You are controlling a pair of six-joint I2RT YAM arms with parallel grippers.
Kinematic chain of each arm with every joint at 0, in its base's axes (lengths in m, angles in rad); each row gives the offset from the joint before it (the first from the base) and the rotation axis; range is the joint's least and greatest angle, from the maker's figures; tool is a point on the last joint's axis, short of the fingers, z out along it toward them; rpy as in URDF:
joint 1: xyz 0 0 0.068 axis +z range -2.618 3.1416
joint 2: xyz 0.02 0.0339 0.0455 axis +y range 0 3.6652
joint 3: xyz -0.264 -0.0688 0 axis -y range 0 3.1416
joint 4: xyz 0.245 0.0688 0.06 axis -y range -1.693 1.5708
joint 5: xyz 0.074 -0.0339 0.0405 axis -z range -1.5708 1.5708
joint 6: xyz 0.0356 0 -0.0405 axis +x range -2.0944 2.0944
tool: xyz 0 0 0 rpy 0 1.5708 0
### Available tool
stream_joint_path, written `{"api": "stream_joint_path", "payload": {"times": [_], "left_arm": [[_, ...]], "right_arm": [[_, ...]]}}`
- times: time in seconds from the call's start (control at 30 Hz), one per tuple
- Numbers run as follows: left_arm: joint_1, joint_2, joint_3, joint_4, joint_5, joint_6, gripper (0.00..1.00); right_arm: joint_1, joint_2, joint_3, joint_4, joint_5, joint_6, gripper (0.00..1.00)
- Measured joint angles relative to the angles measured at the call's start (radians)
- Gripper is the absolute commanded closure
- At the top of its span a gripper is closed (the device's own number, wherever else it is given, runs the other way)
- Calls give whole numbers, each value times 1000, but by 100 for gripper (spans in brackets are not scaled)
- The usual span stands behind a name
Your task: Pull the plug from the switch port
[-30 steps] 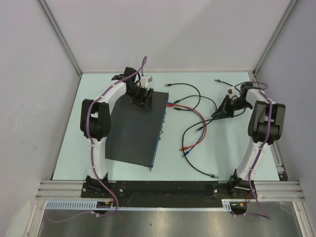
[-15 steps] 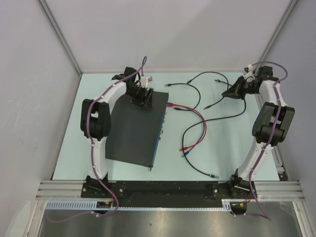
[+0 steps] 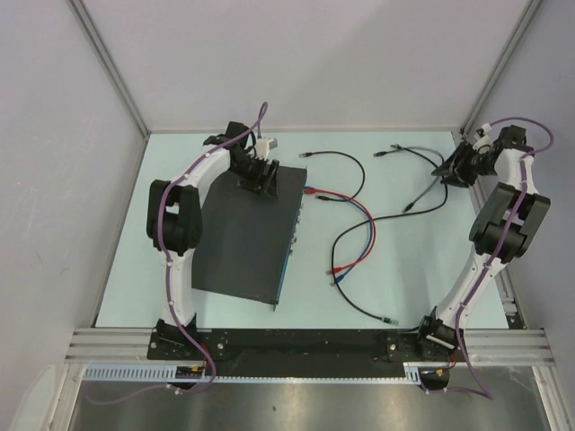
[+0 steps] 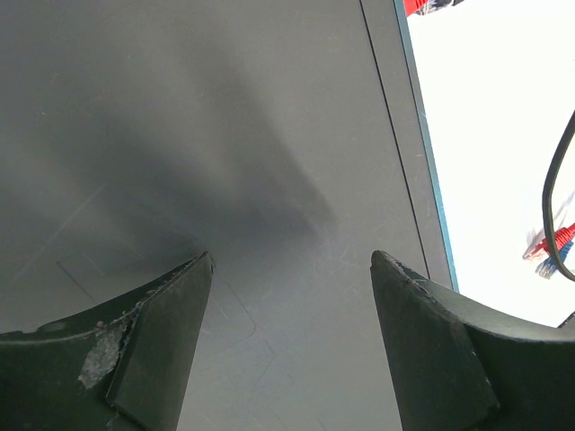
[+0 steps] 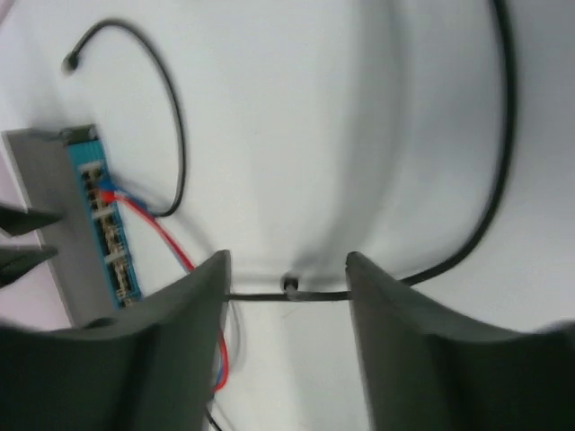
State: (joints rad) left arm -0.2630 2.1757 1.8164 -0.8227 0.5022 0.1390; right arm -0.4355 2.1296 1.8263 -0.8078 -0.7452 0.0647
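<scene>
Though beneath parted left jaws, switch point(image 3: 247, 238) ungripped.

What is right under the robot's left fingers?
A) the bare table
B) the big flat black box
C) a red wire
B: in the left wrist view the left fingers are spread apart over the flat dark top of the switch, and no wire lies between them.

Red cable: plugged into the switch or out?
Plugged in. In the right wrist view the red cable ends in a socket on the blue face of the switch.
</scene>
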Motion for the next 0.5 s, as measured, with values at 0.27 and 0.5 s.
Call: {"api": "stream_joint_path", "payload": {"times": [0.27, 0.5], "left_arm": [[0, 3, 7, -7, -1, 0, 20], [2, 3, 10, -11, -3, 2, 20]], "right_arm": [[82, 98, 248, 21, 189, -21, 15], [425, 183, 455, 94, 298, -86, 42]]}}
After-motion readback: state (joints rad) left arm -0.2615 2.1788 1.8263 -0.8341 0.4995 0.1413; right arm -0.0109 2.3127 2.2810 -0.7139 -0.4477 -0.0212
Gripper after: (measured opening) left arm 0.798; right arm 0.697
